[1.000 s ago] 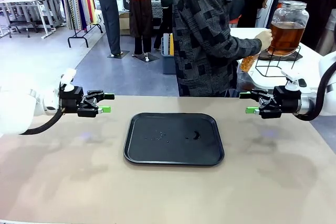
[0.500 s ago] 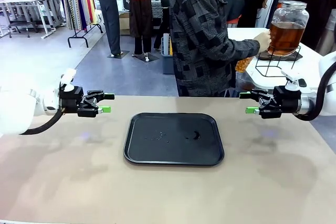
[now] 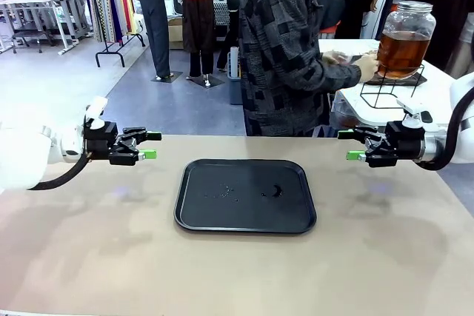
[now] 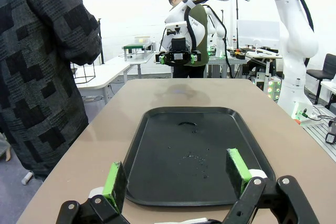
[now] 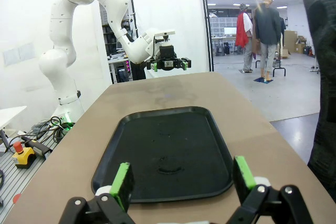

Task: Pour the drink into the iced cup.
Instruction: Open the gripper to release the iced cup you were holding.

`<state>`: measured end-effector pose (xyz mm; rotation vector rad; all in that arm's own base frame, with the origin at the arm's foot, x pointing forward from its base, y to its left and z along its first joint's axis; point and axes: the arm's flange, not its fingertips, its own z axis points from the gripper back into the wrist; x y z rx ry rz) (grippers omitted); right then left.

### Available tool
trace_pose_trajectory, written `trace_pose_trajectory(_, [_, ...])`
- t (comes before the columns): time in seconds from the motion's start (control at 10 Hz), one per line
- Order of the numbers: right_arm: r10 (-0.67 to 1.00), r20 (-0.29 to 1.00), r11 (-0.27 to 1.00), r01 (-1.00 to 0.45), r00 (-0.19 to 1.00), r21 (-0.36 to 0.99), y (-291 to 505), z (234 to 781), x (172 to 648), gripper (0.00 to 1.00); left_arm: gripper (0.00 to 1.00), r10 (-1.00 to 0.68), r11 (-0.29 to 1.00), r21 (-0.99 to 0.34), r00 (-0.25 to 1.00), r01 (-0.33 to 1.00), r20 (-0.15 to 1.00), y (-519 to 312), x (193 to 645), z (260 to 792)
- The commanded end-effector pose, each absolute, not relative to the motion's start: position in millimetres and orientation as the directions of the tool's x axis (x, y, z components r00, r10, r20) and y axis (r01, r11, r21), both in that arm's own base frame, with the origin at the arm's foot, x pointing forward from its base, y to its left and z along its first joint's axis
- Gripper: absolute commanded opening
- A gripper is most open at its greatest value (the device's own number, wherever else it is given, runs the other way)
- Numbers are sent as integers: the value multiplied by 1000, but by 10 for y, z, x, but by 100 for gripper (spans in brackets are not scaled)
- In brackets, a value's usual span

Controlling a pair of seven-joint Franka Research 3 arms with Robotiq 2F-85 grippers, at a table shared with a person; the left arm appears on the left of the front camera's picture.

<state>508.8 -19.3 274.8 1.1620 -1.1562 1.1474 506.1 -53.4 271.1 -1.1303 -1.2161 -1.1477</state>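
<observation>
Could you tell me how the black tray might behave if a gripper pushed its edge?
The black tray looks flat and stiff, so it would probably slide whole across the smooth table. Its low rim suggests tipping is unlikely. The droplets on it may make it slippery.

Hidden, cropped and too small to read

The person is standing turned away at the far side, their head being cut off by the front view's top edge, and their hand is covering part of the jar holding the drink, so whether a cup is sitting there cannot be told. Small specks and a dark curved mark are lying on the black tray, too small to identify. The left arm is running off the frame's left edge.
</observation>
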Motion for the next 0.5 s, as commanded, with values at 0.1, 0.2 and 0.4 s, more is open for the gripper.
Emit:
trace_pose_trajectory(0.1, [43,997,51,-997,59,56,-181,2782,5089,100,100,-29,87,-12,14,996,999,-542,5057,2730])
trace_pose_trajectory(0.2, [43,997,51,-997,59,56,-181,2782,5089,100,100,-29,87,-12,14,996,999,-542,5057,2730])
trace_pose_trajectory(0.4, [43,997,51,-997,59,56,-181,2782,5089,100,100,-29,87,-12,14,996,999,-542,5057,2730])
